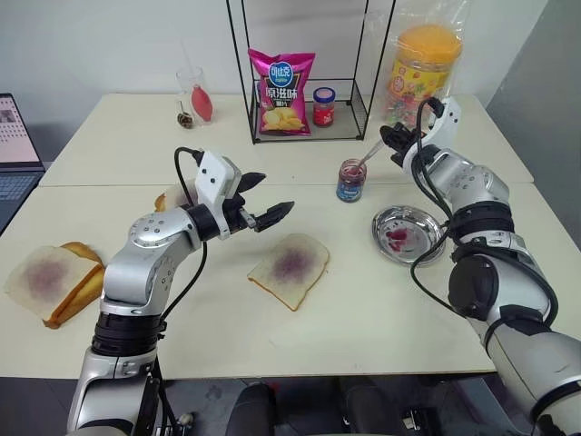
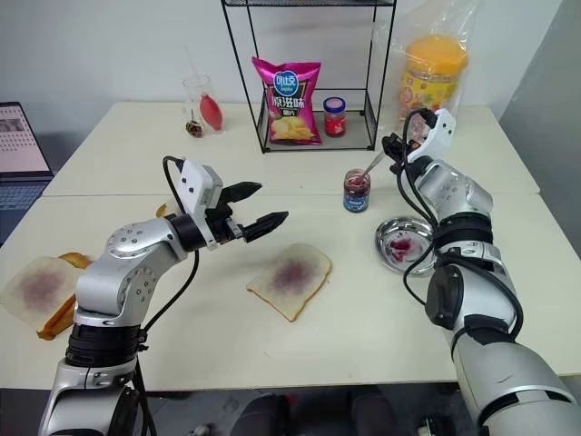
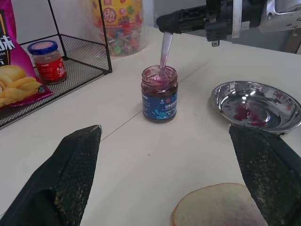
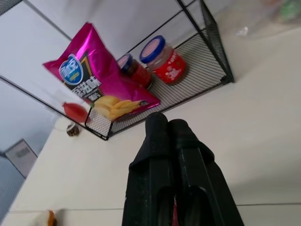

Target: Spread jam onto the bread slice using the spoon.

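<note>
Left eye view: several bread slices (image 1: pixel 290 267), one spoon (image 1: pixel 369 157), two end effectors.

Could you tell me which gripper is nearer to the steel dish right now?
The right. The right gripper is just beyond the dish, shut on the spoon standing in the jam jar. The left gripper hovers open across the table, over near the bread slice.

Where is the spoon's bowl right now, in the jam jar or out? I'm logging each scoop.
In: the spoon stands bowl-down inside the open jam jar, its handle pinched by the shut right tool.
</note>
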Motion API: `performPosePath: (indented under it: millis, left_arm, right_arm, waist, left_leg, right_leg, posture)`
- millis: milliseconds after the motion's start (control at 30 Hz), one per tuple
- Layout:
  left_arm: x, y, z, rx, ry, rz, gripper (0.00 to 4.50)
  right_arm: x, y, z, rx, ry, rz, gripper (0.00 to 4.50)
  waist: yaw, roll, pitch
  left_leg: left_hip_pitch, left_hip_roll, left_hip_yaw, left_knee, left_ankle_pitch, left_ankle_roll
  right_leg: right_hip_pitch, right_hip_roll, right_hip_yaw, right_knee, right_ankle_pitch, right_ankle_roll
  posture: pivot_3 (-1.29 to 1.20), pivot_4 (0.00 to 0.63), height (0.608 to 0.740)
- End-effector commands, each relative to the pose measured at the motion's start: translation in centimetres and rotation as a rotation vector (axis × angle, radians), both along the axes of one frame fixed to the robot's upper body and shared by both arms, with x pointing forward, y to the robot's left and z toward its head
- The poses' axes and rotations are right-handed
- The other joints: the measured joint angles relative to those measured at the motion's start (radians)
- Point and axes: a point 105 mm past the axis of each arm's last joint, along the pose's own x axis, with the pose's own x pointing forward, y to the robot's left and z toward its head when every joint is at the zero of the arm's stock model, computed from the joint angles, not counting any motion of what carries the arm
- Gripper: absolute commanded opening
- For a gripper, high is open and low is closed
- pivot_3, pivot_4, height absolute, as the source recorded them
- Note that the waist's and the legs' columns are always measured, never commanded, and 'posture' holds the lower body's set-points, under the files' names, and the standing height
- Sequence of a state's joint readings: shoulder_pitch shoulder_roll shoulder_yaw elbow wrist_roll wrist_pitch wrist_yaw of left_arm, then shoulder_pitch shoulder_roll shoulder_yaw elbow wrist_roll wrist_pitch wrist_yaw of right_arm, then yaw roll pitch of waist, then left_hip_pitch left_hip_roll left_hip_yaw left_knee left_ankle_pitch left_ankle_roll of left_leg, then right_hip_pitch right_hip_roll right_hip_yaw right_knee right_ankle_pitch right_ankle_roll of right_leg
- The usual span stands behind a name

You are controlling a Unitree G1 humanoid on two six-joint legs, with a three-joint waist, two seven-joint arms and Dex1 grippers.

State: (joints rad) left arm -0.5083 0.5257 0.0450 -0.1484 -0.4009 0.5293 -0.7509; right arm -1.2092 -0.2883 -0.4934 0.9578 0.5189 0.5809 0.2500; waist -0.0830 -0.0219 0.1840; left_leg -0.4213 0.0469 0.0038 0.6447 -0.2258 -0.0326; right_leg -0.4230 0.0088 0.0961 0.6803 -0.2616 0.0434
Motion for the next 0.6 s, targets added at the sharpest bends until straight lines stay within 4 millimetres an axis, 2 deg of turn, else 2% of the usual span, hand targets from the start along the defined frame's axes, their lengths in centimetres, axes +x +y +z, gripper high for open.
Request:
performPosePath:
  millis: [33, 600]
  left_arm:
    - [-0.1, -0.2, 1.3, 0.011, -0.059, -0.010, 4.50]
    - [0.0, -0.3, 1.3, 0.016, -0.058, -0.030, 4.50]
  right_arm:
    - [0.1, -0.6, 2.7, 0.078, -0.040, -0.021, 0.05]
    - [0.1, -2.5, 4.0, 0.174, -0.042, -0.089, 0.05]
  waist:
    - [0.000, 0.000, 0.000]
    - [-0.001, 0.000, 0.000]
  left_leg:
    - [0.000, 0.000, 0.000, 0.000, 0.000, 0.000]
    - [0.000, 0.000, 0.000, 0.000, 0.000, 0.000]
  right_leg:
    - [0.000, 0.000, 0.000, 0.000, 0.000, 0.000]
    - [0.000, 0.000, 0.000, 0.000, 0.000, 0.000]
  posture:
    - [0.00, 0.150, 0.740]
    - [0.00, 0.150, 0.740]
